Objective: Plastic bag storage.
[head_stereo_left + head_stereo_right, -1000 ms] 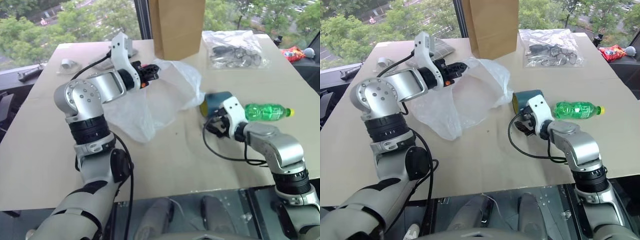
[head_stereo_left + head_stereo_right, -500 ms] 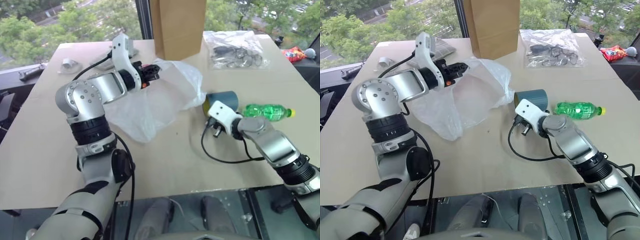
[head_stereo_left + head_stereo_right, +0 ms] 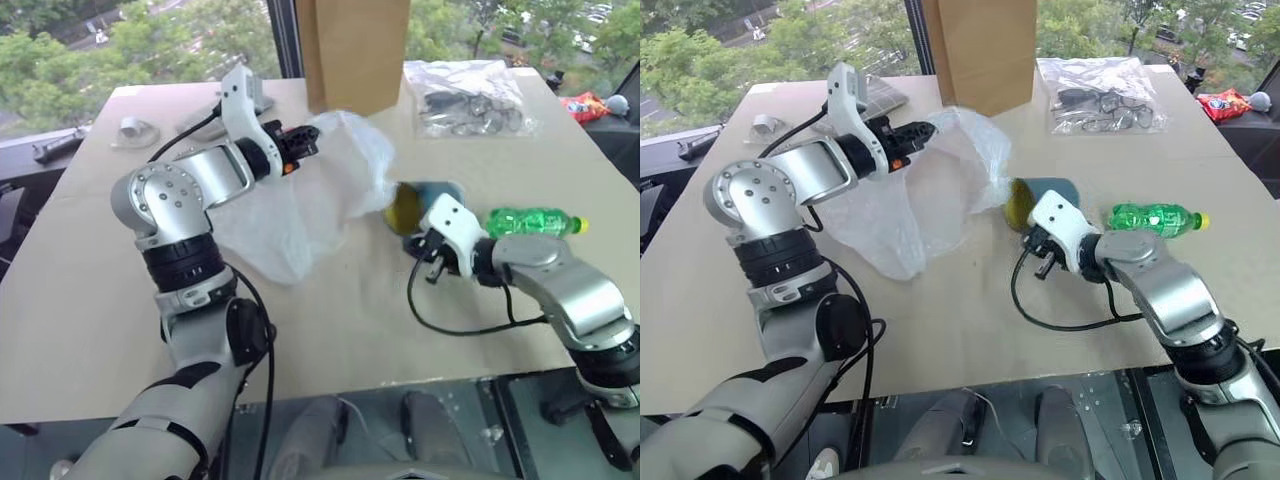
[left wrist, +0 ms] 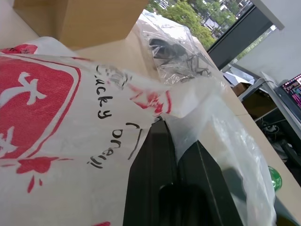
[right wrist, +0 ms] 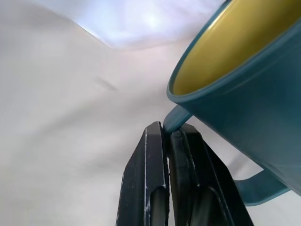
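right wrist view: right claw (image 5: 168, 134) clamped on teal mug (image 5: 244, 84) handle; left claw (image 4: 175, 141) pinching plastic bag (image 4: 56, 122) above worktop (image 3: 330, 330).

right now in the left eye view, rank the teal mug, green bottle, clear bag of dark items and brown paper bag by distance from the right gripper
1. Teal mug: its handle is pinched in the right gripper.
2. Green bottle: lying just to the right.
3. Clear bag of dark items: far side of the table.
4. Brown paper bag: far edge, about as distant; too close to call.
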